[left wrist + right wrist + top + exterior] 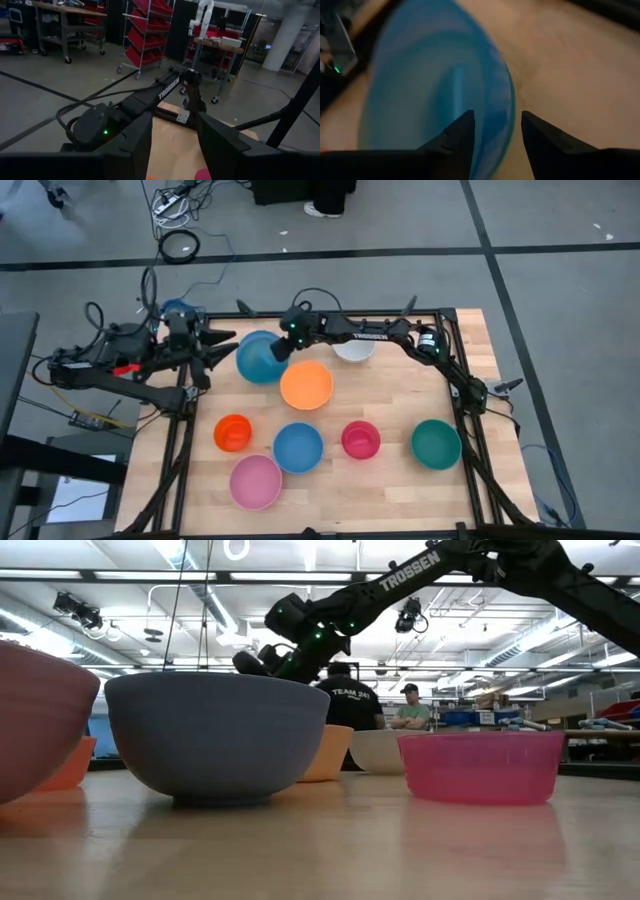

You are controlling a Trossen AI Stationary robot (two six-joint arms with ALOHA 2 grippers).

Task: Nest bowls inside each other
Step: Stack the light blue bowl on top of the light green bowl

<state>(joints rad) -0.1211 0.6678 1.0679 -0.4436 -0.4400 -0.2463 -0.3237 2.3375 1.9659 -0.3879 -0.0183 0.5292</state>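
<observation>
Several bowls stand on the wooden table. A large blue bowl [258, 358] lies at the far left, an orange bowl [306, 384] beside it, and a white bowl [353, 349] under my right arm. Along the near side stand an orange-red bowl [233, 432], a second blue bowl [298, 447], a pink bowl [256, 481], a magenta bowl [360, 439] and a teal bowl [436, 443]. My right gripper [497, 117] is open over the large blue bowl's right rim [506, 100], pointing slantwise down, one finger inside and one outside. My left gripper [172, 125] waits open at the table's left edge, holding nothing. My right gripper stands open astride the large blue bowl's rim [495, 150], coming slantwise down from the table's right. One finger [462, 132] is inside the bowl and the other [540, 137] outside. I cannot tell whether either finger touches the rim.
The dark frame [455, 370] runs along the table's edges. My right arm [370, 330] stretches along the far edge above the white bowl. In the low view people [350, 700] stand in the room beyond the table.
</observation>
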